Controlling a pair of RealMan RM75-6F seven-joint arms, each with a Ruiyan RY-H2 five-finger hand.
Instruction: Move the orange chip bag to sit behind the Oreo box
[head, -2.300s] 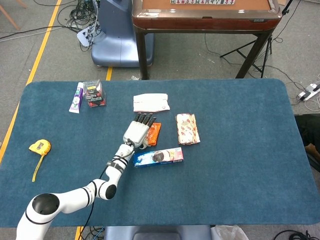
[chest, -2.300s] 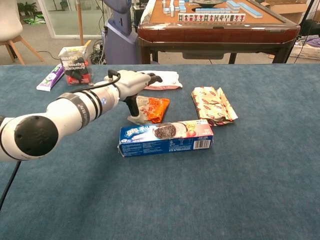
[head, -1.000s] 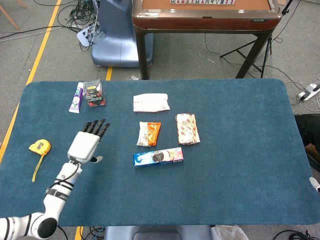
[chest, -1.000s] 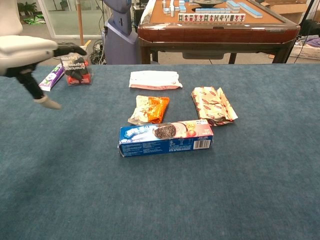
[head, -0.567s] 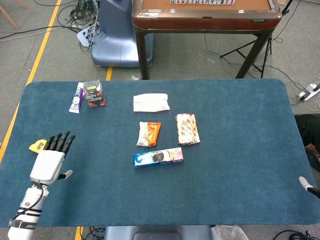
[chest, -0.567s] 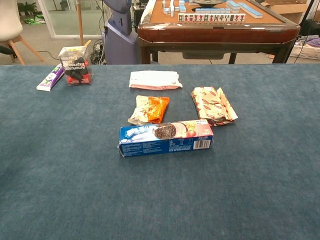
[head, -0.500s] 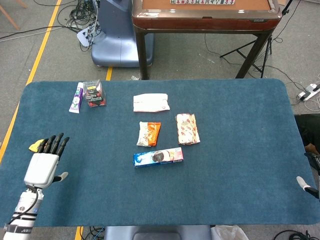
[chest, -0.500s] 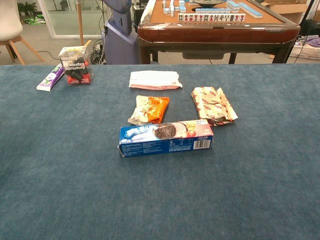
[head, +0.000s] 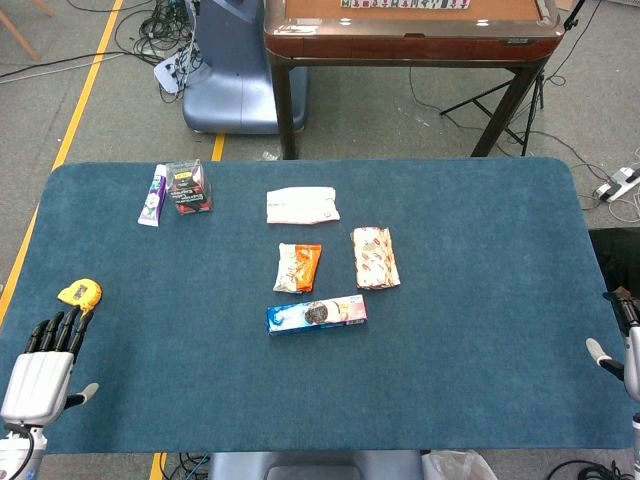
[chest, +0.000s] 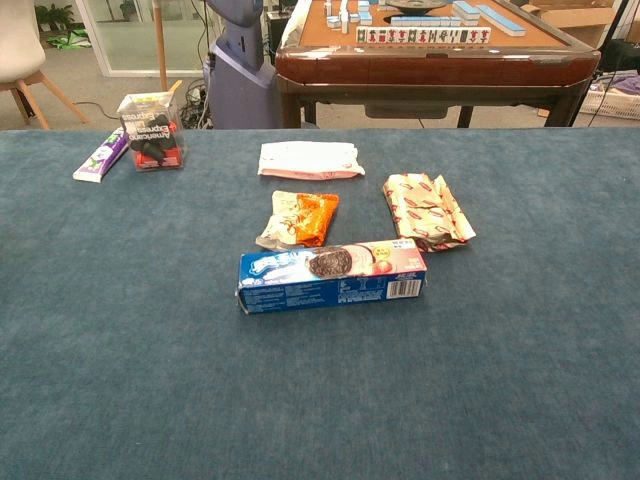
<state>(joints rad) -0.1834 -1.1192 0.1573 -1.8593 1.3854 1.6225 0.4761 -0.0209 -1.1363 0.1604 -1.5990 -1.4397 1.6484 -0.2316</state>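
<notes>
Chip bag: the chip bag (chest: 298, 218) lies flat just behind the Oreo box (chest: 331, 274), its near end almost at the box's back edge, offset toward the box's left end. In the head view it sits directly above the box, free of any hand.

Oreo box: flat on the table (head: 480, 330), long side across, nothing on it or touching it that I can see.

Left hand: and it's gone! The left hand (head: 38, 372) has pulled right away from the box, out to the table's near-left corner, well apart from the box, just by the yellow tape measure (head: 79, 294). Fingers straight and spread, holding nothing. The chest view no longer shows it at all.

Right hand: only a sliver of the right hand (head: 625, 355) shows at the frame's edge, far to the box's right. Whether its fingers are spread or curled, I cannot tell.

What changed: a moment ago the left hand was down on the bag beside the box; now the bag lies alone and the arm has retreated.

Meaning for the task: I judge the placement done, bag released behind the box, arms heading to rest.

Bystanders: a white packet (chest: 308, 159) further behind the box, a patterned pack (chest: 427, 210) behind its right end.
</notes>
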